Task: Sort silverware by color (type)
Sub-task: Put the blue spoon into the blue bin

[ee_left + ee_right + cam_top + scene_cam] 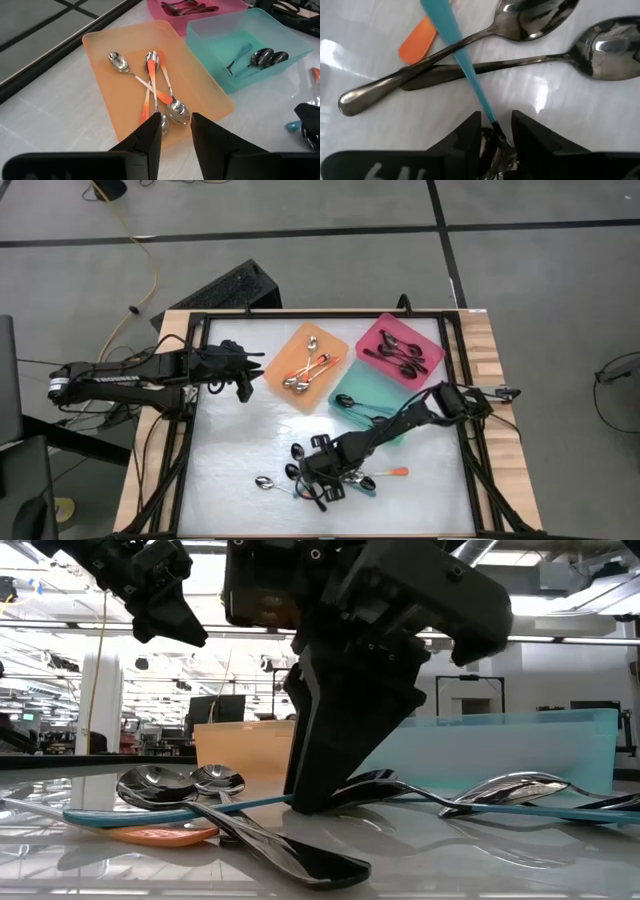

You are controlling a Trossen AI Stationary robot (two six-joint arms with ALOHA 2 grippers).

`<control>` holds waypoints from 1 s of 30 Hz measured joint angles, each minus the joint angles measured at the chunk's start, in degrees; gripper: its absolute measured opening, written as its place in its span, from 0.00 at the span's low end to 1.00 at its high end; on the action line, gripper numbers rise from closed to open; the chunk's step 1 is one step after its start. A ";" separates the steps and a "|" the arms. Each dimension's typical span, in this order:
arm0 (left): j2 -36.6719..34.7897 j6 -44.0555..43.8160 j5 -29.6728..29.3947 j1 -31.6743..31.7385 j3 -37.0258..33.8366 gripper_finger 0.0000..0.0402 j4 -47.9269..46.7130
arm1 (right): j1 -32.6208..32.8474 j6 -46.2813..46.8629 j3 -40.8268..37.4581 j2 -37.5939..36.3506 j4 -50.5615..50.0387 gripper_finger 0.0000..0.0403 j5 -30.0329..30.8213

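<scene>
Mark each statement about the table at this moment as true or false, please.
1. The orange tray holds spoons with orange handles. True.
2. The pink tray is empty. False: dark spoons lie in it.
3. The right gripper is low over the loose spoons, its fingers around a teal-handled spoon. True.
4. The left gripper holds a spoon. False: it hangs empty beside the orange tray.
5. The teal tray stands between the other trays and the loose spoons. True.

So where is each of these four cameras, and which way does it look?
High: overhead, straight down on the table, both arms.
Low: table height, level across loose spoons at the right gripper.
Left wrist: past its fingers at the orange tray.
Right wrist: fingers astride a teal spoon.
Shared: high and left wrist show all three trays.
</scene>
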 joint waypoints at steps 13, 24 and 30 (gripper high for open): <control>0.00 -1.13 -0.66 0.00 0.00 0.23 -0.02 | -2.83 -5.61 -0.14 0.03 3.33 0.33 -0.24; 0.00 -1.47 -0.66 0.00 0.00 0.23 -0.02 | -3.63 -6.23 -0.12 0.02 1.05 0.21 -0.24; 0.00 -1.69 -0.66 0.00 0.00 0.23 -0.02 | -3.49 -6.02 -0.05 -0.06 0.45 0.04 -0.31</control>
